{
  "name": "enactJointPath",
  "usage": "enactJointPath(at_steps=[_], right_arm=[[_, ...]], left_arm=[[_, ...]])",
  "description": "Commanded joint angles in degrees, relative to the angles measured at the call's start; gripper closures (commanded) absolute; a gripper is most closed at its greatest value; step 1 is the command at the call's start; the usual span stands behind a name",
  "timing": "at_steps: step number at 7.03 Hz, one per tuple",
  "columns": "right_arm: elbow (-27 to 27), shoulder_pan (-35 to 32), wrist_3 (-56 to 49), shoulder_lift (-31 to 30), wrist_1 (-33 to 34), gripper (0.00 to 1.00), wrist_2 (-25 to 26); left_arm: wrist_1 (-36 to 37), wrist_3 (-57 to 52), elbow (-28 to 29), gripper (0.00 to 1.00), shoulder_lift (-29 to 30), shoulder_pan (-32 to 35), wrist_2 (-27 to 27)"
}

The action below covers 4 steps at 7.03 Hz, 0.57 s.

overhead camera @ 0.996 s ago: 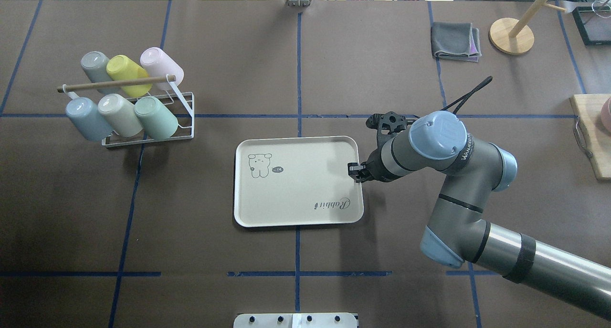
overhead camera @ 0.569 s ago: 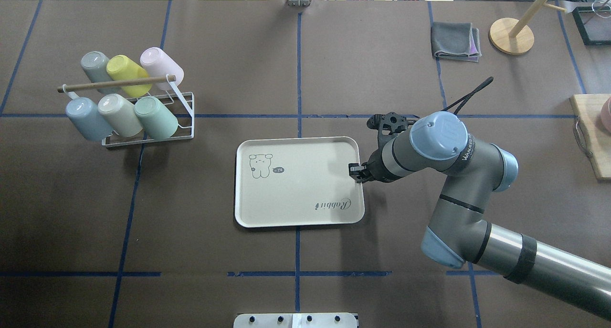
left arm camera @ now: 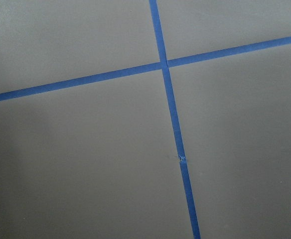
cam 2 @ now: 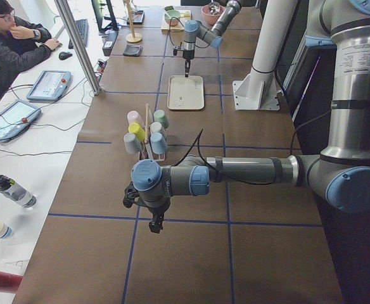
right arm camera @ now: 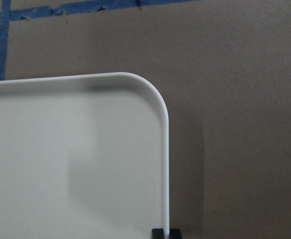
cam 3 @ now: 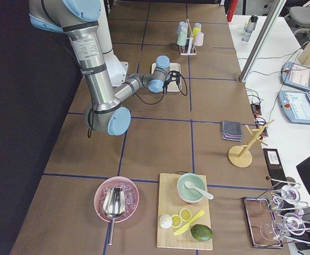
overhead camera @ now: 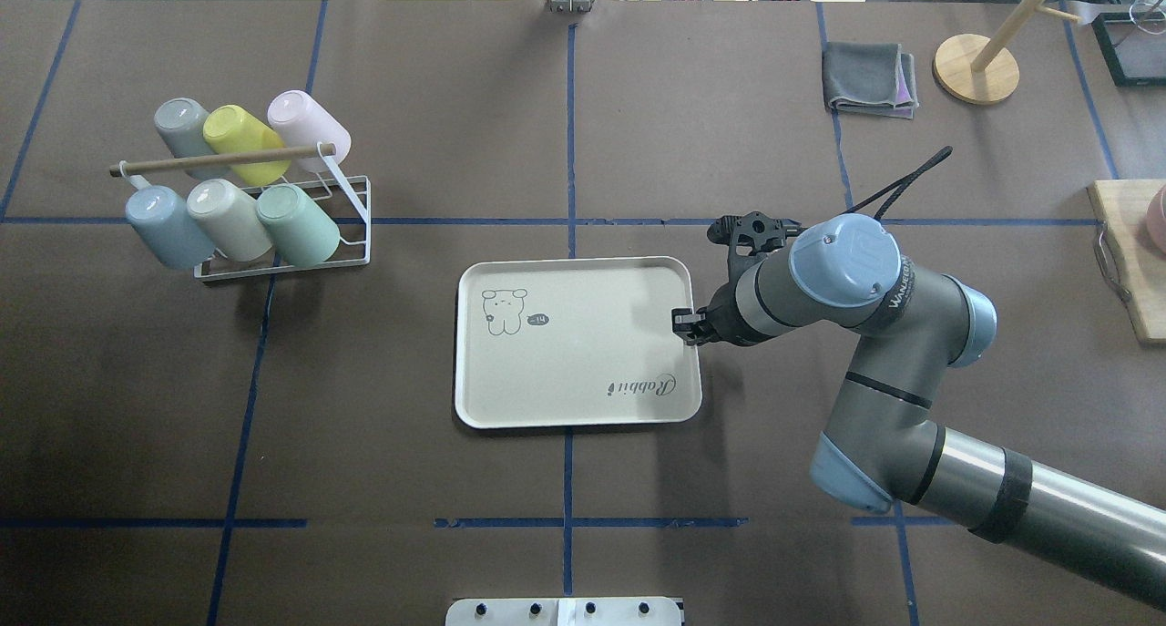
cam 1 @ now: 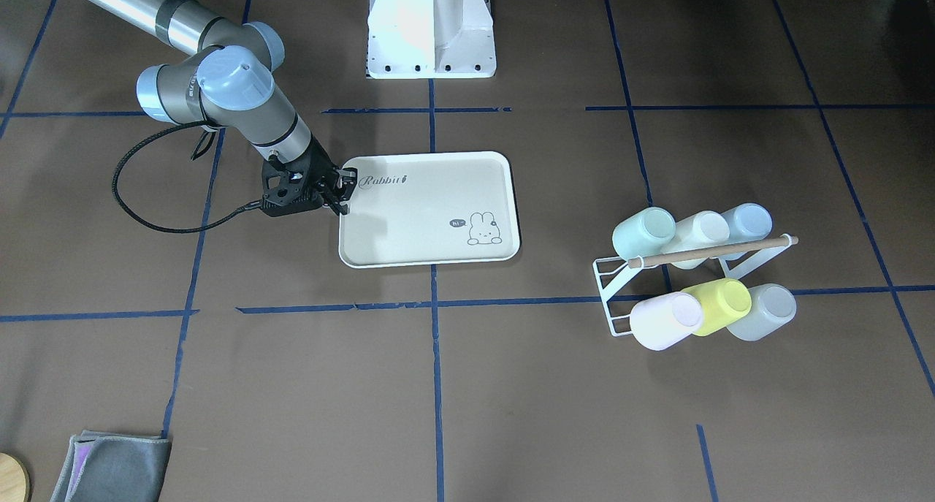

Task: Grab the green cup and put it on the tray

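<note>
The green cup (overhead camera: 296, 225) lies mouth-down on a white wire rack (overhead camera: 351, 198) at the far left, in the lower row beside a cream cup; it also shows in the front view (cam 1: 643, 232). The cream tray (overhead camera: 574, 353) lies flat in the table's middle, empty. My right gripper (overhead camera: 685, 323) is shut on the tray's right rim, the fingertips (right arm camera: 158, 232) straddling the rim (right arm camera: 164, 164) in the right wrist view. My left gripper (cam 2: 154, 223) hangs over bare table well short of the rack; whether it is open I cannot tell.
The rack also holds yellow (overhead camera: 239, 138), pink, grey, blue and cream cups behind a wooden bar. A folded grey cloth (overhead camera: 867, 79) and a wooden stand base (overhead camera: 975, 68) sit far right. A cutting board (overhead camera: 1130, 271) is at the right edge.
The tray has slid a little to the right, with my right gripper holding its rim and moving with it. The cups and rack have not moved.
</note>
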<state>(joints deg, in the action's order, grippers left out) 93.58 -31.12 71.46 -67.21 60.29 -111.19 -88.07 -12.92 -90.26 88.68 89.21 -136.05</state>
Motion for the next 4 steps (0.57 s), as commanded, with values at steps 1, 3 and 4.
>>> enactJointPath(at_steps=[1,3,4], right_arm=[[0.0,0.0,0.0,-0.3,-0.1,0.80,-0.1],[0.2,0.0,0.0,-0.1,0.0,0.00,0.1],[0.7,0.0,0.0,-0.1,0.1,0.00,-0.5]], left_arm=[[0.0,0.0,0.0,0.00,0.1,0.0,0.0],[0.0,0.0,-0.1,0.00,0.1,0.0,0.0],[0.0,0.0,-0.1,0.00,0.1,0.0,0.0]])
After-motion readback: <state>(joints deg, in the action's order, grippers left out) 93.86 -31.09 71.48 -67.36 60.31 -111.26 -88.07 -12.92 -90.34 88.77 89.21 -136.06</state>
